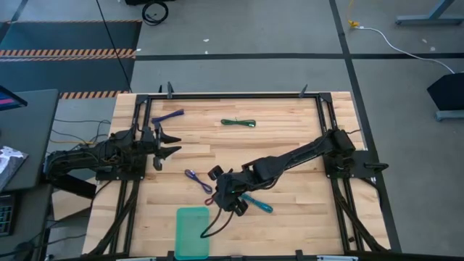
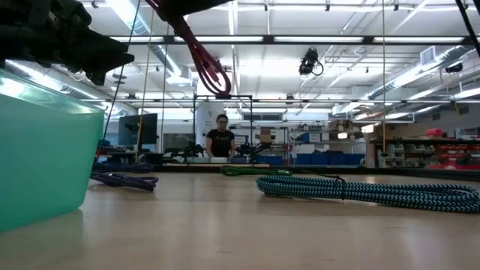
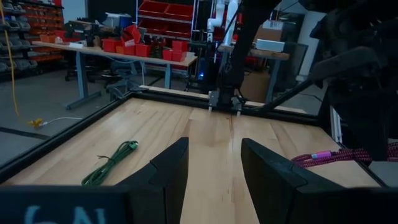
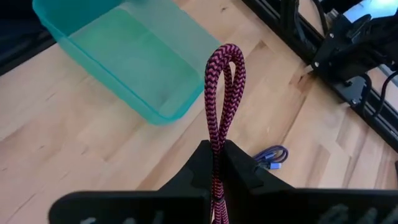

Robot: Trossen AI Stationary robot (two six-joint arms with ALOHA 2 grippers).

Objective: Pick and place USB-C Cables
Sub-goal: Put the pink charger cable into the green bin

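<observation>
The maroon cable (image 4: 219, 99) is seen most plainly in the right wrist view, where it is pinched between the pressed-together fingers of the right gripper (image 4: 217, 155), its looped end standing out beyond the fingertips. In the high view this grip is hidden by the arm itself; only the right gripper (image 1: 230, 197) and the cable's looped end are made out there, held over the wooden worktop (image 1: 290, 119) just beside the teal tray (image 1: 192, 230). In the low view the maroon cable (image 2: 210, 67) is shown hanging clear of the worktop surface, above and beside the tray wall (image 2: 45, 150).

The tray (image 4: 124, 56) lies ahead of the right gripper in its wrist view, and the blue-purple cable (image 4: 272, 155) is seen on the worktop close beside the fingers. The teal cable (image 1: 258, 204) lies just to the other side of the right gripper (its braided length fills the low view's foreground (image 2: 367, 191)).

The left gripper (image 1: 168, 143) is held with its fingers spread, nothing between them, well apart from the tray. The dark green cable (image 3: 112, 162) lies ahead of it and to one side, and the violet cable (image 1: 167, 116) lies near it, toward the far rail. A person (image 2: 220, 139) is visible only in the low view, beyond the worktop.
</observation>
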